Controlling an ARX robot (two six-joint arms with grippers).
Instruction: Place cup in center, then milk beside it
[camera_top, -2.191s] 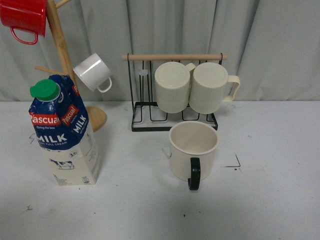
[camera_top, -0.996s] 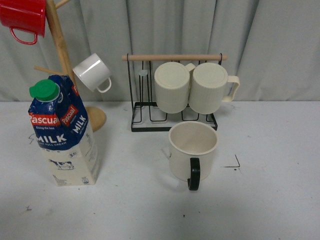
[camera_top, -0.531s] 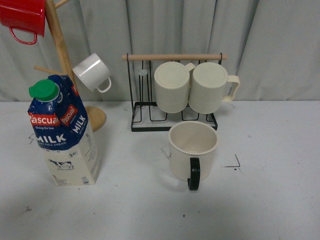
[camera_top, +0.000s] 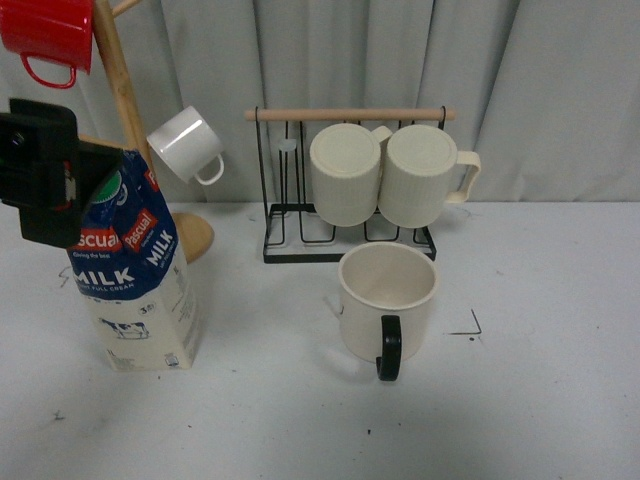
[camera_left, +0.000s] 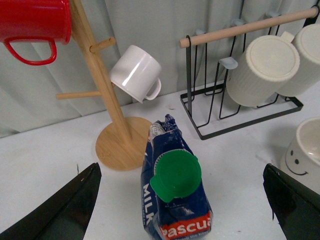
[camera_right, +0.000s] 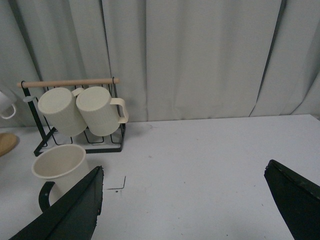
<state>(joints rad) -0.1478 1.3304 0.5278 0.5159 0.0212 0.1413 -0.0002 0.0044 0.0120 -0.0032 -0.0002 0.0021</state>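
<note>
On the white table, the tall blue-and-white milk carton stands upright at the left. It is well apart from the wide cream mug with the black handle, which is set near the middle, before the black wire rack with a wooden bar. The left gripper is held beside the carton's top, jaws spread wide and empty. The carton's long axis is vertical, and its round green cap is seen ahead, between the jaws. The right gripper is likewise spread open and is judged the farther arm.

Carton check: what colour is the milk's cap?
Green. The cap on the milk shows best in the left wrist view.
</note>
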